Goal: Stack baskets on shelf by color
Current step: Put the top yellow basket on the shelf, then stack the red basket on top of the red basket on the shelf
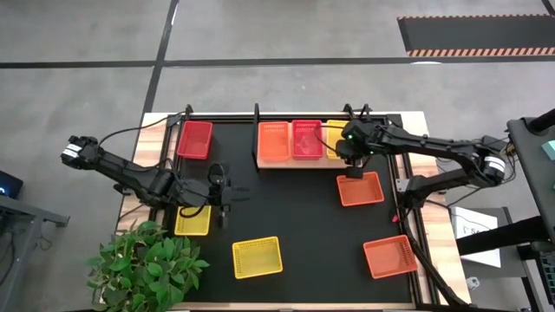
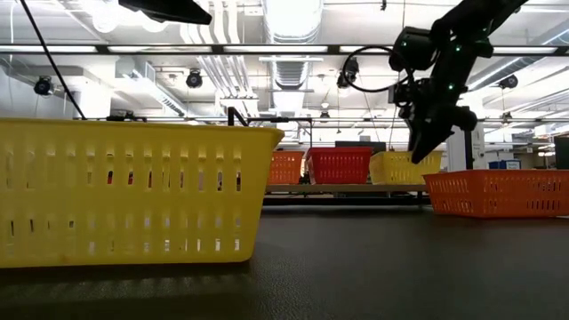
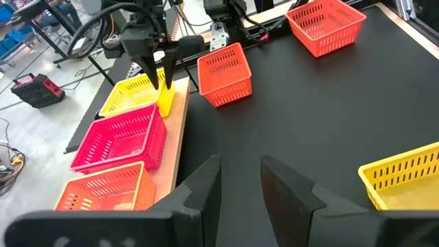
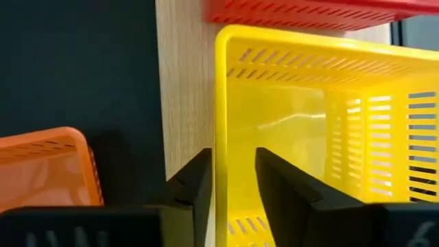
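The shelf (image 1: 299, 164) is a light wood board at the table's far side. It carries an orange basket (image 1: 274, 141), a red basket (image 1: 307, 139) and a yellow basket (image 1: 334, 139) side by side. My right gripper (image 1: 349, 161) is open. It slants down over the yellow basket's near wall (image 4: 221, 103), with one finger inside the basket and one outside. My left gripper (image 1: 227, 195) hovers open over the mat at the left, holding nothing. Other baskets lie on the mat. My right gripper stands astride the yellow basket's near wall (image 4: 219, 147), slanting down from the near side. The outer finger (image 4: 195, 178) is close against the wall. I cannot tell whether it touches. The basket rests flat on the shelf board (image 4: 182, 82).
On the black mat lie a red basket (image 1: 194, 139) at far left, a yellow basket (image 1: 192, 219) by my left arm, another yellow basket (image 1: 257, 256) near the front, and two orange baskets (image 1: 360, 188) (image 1: 389, 256) at the right. A potted plant (image 1: 147, 264) stands at the near left corner.
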Robot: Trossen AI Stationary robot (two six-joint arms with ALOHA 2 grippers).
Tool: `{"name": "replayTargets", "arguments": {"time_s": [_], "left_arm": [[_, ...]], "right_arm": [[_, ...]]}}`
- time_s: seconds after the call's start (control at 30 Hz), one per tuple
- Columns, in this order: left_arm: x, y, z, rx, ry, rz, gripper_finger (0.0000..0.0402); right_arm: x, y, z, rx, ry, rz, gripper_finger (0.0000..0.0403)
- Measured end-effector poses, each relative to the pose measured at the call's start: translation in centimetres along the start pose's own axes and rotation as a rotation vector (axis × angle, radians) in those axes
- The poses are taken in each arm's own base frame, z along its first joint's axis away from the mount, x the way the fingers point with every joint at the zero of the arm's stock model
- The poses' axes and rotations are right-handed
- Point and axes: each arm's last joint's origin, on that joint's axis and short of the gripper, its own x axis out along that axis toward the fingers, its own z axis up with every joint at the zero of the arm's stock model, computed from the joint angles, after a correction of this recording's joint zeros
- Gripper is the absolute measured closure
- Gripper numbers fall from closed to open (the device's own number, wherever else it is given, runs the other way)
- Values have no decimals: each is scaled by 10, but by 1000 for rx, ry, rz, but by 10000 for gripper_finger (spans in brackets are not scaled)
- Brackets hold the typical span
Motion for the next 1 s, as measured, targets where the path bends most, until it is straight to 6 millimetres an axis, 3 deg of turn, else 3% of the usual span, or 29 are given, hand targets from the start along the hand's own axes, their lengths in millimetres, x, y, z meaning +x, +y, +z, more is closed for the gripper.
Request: {"name": "replayTargets", "arguments": {"time_s": [0.23, 0.43, 0.7, 1.0], "left_arm": [[1, -1, -1, -8, 7, -1, 315], [2, 0, -3, -71, 17, 28, 315], [3, 1, -9, -65, 39, 121, 315], [5, 5, -11, -71, 50, 149, 315]], "right_arm": [[-18, -4, 9, 120, -15, -1, 263], [-40, 0, 28, 247, -52, 17, 263], [-56, 22, 46, 185, -145, 53, 282], [-59, 33, 50, 172, -164, 76, 292]]}}
